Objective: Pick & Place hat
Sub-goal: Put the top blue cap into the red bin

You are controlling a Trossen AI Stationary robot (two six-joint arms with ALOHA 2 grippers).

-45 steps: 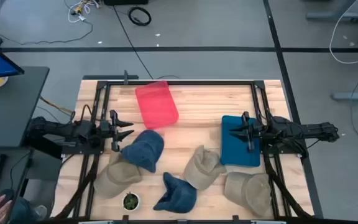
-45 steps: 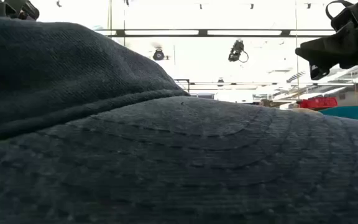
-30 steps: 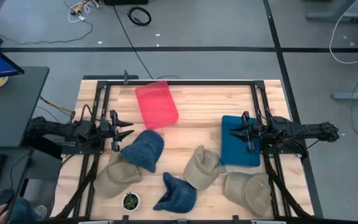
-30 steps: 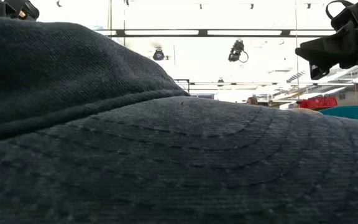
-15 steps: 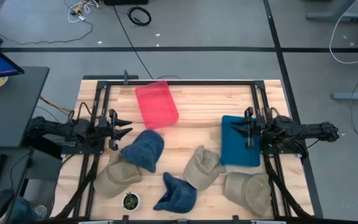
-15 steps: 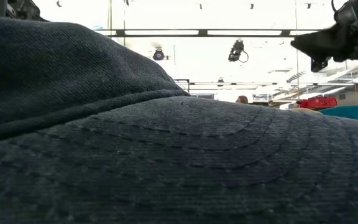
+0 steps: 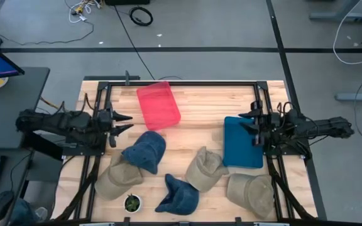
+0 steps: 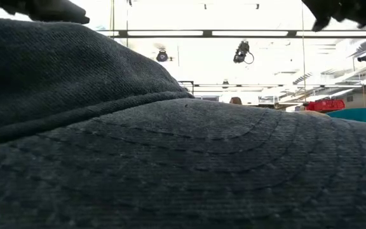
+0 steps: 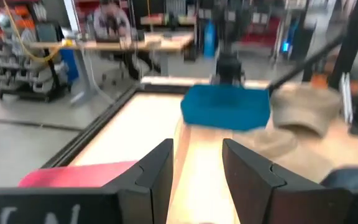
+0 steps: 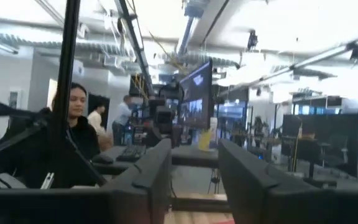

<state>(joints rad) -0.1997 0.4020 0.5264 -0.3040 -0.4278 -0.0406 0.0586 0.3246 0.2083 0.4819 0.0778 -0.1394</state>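
Pale butcher-block wood forms the top of the desk (image 7: 193, 103), framed by black metal rails and standing on a grey floor crossed by dark tape lines and loose cables. Beyond it, the wrist views take in an open workshop with shelving, monitors and seated people at benches.

At the desk's left edge, the left end effector (image 7: 122, 122) hangs with its two dark fingers apart and nothing between them, pointing toward a translucent red plastic tray (image 7: 158, 105) near the back. On the opposite side, the right end effector (image 7: 250, 122) is likewise spread and empty, poised at the back-left corner of a flat teal rectangular bin (image 7: 242, 142); it does not touch the bin.

Five soft fabric caps lie across the front half. A dark blue denim cap (image 7: 146, 150) sits just in front of the left end effector, overlapping a crumpled beige cotton cap (image 7: 117, 177). A second dark blue denim cap (image 7: 179, 193) rests at the front edge, its stitched weave filling most of the low view (image 8: 183, 152). A tan cap (image 7: 203, 168) lies beside the teal bin, and another beige cap (image 7: 251, 190) sits at the front right corner. A small round white dish of green bits (image 7: 131, 203) stands near the front edge.
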